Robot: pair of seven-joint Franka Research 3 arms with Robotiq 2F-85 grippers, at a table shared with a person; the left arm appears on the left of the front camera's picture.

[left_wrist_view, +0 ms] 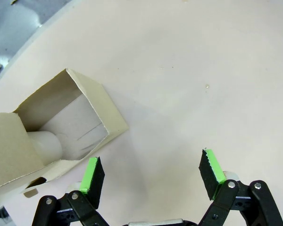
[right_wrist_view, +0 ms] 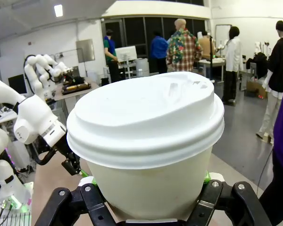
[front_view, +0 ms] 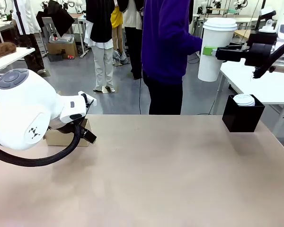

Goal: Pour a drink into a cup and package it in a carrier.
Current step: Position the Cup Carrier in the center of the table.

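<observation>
Cup (front_view: 219, 52), front view: up at 2 o'clock, held high above table (front_view: 156, 179) level, clamped side-on in right gripper (front_view: 211, 51), w/ domed lid (front_view: 220, 23) on. Person in purple top (front_view: 168, 42) stands just beside it, at 12. Black box (front_view: 243, 118) topped w/ white lids (front_view: 244, 100) sits on table below cup, approx 3 o'clock. Carrier (front_view: 66, 137) is over at 9, half hidden behind left arm (front_view: 23, 109), well apart from cup.

Left wrist view: left gripper (left_wrist_view: 151, 172) spread wide, nothing between pads, hovering over bare table. Carrier at 9 o'clock, just beside one pad: thin brown cardboard, sharp folded corners, matte. White rounded thing (left_wrist_view: 45, 143) inside, can't tell what.

Right wrist view: fingers clenched on cup's wall about mid-height, green pads (right_wrist_view: 207, 178) either side. Paper wall smooth, tapered; lid glossy plastic w/ raised sip ridge.

Risks, IMO: long haul across table to carrier. Slick tapered wall could slip thru pads; hard squeeze could buckle paper & pop lid; tilt could leak via sip hole. Left gripper so near may knock the light cardboard.
</observation>
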